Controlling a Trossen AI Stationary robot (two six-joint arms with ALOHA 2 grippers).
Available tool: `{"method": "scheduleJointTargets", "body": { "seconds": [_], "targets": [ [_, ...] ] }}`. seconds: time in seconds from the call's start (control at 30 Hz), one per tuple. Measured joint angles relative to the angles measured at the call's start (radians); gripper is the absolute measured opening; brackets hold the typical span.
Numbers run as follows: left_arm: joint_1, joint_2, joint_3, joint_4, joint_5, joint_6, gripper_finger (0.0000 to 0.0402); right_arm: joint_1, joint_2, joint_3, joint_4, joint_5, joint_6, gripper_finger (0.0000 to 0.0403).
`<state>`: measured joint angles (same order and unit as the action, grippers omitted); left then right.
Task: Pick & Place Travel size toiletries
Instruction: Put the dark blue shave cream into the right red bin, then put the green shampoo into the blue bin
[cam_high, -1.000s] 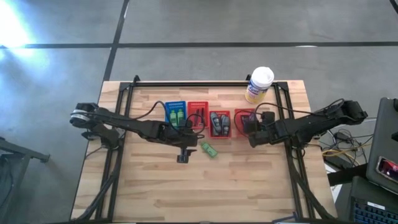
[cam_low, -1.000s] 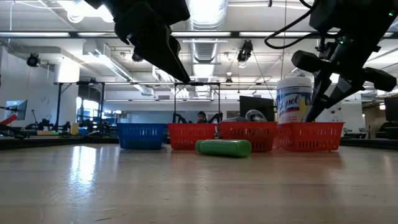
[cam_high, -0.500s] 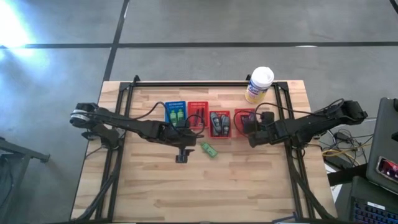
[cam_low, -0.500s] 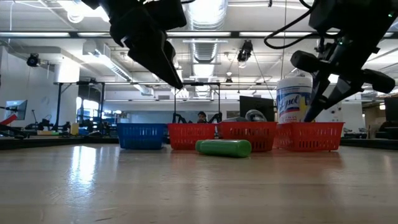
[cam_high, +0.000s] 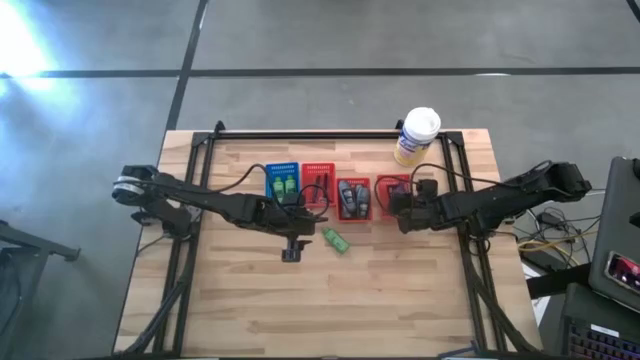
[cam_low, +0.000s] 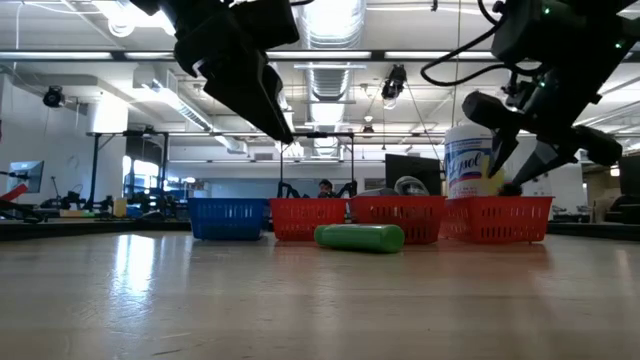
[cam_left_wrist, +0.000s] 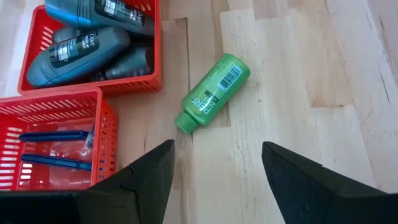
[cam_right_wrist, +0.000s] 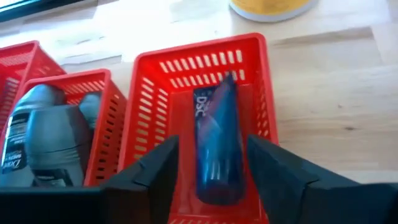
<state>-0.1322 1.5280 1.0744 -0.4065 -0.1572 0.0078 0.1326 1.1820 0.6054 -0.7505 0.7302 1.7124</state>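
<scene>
A bright green bottle (cam_high: 335, 241) lies on its side on the bare wood; it also shows in the left wrist view (cam_left_wrist: 212, 93) and the low view (cam_low: 360, 237). My left gripper (cam_high: 310, 229) is open and empty above the table, just left of it, its fingers (cam_left_wrist: 149, 177) wide apart. My right gripper (cam_high: 393, 202) is open over the rightmost red basket (cam_high: 392, 188). Its fingers (cam_right_wrist: 158, 171) stand on either side of a blue tube (cam_right_wrist: 214, 134) dropping into that basket (cam_right_wrist: 149, 81). I cannot tell whether they touch it.
A row of baskets stands mid-table: a blue one (cam_high: 283, 183) with green bottles, a red one (cam_left_wrist: 56, 134) with blue-handled items, and a red one (cam_left_wrist: 93, 43) with dark grey bottles. A white-lidded yellow canister (cam_high: 417, 135) stands at the far right. There is bare wood toward the near edge.
My right gripper has barely moved and is still over the rightmost red basket. My left gripper has edged slightly toward the table's left. The green bottle has not moved.
</scene>
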Motion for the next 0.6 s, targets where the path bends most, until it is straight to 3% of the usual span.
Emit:
{"method": "scheduleJointTargets", "body": {
  "seconds": [0.4, 0.6],
  "targets": [
    [0.000, 0.027, 0.000, 0.035, 0.067, 0.113, 0.0246, 0.000, 0.000, 0.111, -0.006, -0.010, -0.225, 0.0307],
    [0.002, 0.121, 0.000, 0.162, 0.162, 0.261, 0.0246, 0.007, 0.000, 0.191, -0.027, -0.174, -0.406, 0.0334]
  ]
}}
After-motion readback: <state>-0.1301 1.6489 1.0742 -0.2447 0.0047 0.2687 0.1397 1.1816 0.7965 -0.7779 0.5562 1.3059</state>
